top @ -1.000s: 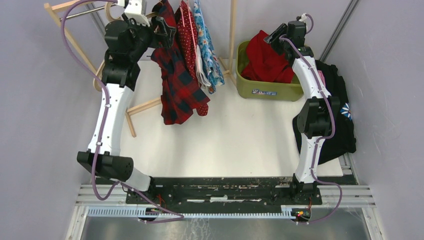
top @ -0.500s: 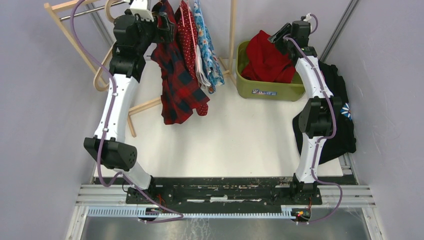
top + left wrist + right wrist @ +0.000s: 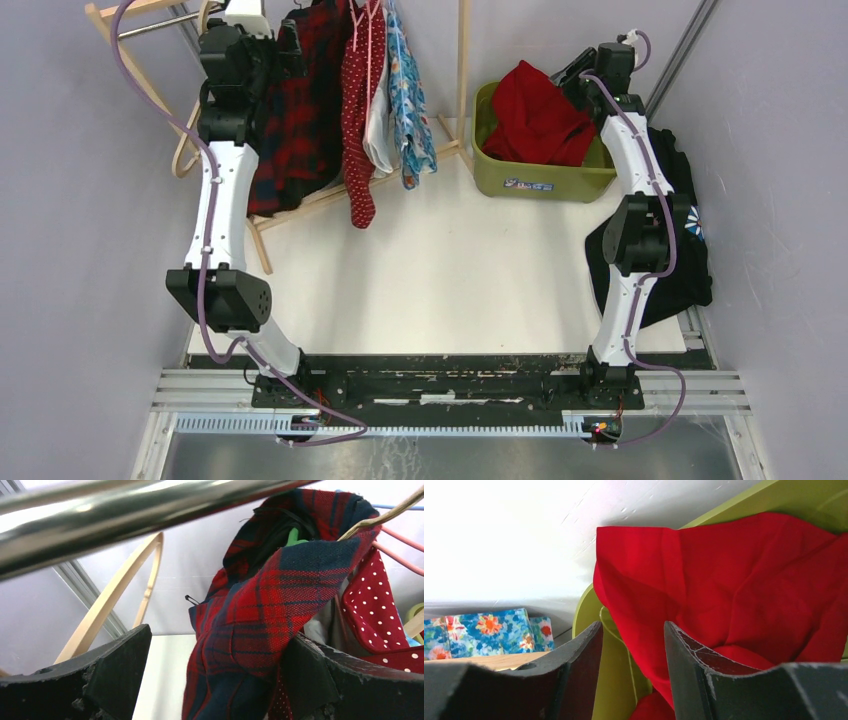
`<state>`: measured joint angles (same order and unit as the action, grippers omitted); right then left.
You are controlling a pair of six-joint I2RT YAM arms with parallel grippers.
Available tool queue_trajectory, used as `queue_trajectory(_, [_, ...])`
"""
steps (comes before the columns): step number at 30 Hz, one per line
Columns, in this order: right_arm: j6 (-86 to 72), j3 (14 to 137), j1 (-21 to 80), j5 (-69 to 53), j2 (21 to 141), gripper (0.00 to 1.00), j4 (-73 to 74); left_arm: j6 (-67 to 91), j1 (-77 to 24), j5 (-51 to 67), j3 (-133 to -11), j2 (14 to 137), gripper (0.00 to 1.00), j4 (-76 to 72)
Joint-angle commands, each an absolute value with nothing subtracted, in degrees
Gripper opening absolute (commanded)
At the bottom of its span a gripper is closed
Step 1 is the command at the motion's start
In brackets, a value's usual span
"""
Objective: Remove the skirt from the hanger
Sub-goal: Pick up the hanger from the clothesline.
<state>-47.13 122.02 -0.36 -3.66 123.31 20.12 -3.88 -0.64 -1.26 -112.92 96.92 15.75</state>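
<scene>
Red tartan skirt (image 3: 260,610) between left hand (image 3: 212,675) fingers.

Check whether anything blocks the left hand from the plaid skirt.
Nothing visible does. The skirt hangs in the gap of the open left hand, close to one finger. The rail crosses above, not between hand and skirt.

Four hung clothes are counted: one checked skirt (image 3: 295,110), one red dotted piece (image 3: 357,130), one white piece and one blue flowered piece (image 3: 412,120). One wooden rack (image 3: 463,60), one green bin (image 3: 540,182), one red cloth (image 3: 535,110) and one black cloth (image 3: 690,250) are also counted.
</scene>
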Motion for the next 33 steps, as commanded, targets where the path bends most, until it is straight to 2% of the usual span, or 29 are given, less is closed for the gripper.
queue_trajectory(1, [-47.89, 122.34, -0.77, -3.78, 121.27, 0.54, 16.88, -2.31, 0.97, 3.25, -114.09, 95.12, 0.99, 14.29])
queue_trajectory(11, [-48.26, 121.91, -0.98, -4.39, 121.47, 0.54, 16.79, 0.53, 0.90, 26.93, -110.18, 95.01, 0.99, 11.20])
queue_trajectory(15, [-48.38, 121.53, -1.18, -4.48, 121.30, 0.54, 16.74, 1.40, 0.88, 31.03, -107.92, 94.12, 0.99, 12.34])
queue_trajectory(21, [-48.60, 121.12, -1.14, -4.50, 121.36, 0.53, 16.52, 3.21, 0.34, 28.73, -103.76, 91.77, 0.99, 14.77])
queue_trajectory(33, [-48.61, 121.07, -1.11, -4.72, 121.31, 0.53, 16.44, -1.43, -3.61, 10.25, -101.44, 89.98, 0.99, 23.41])
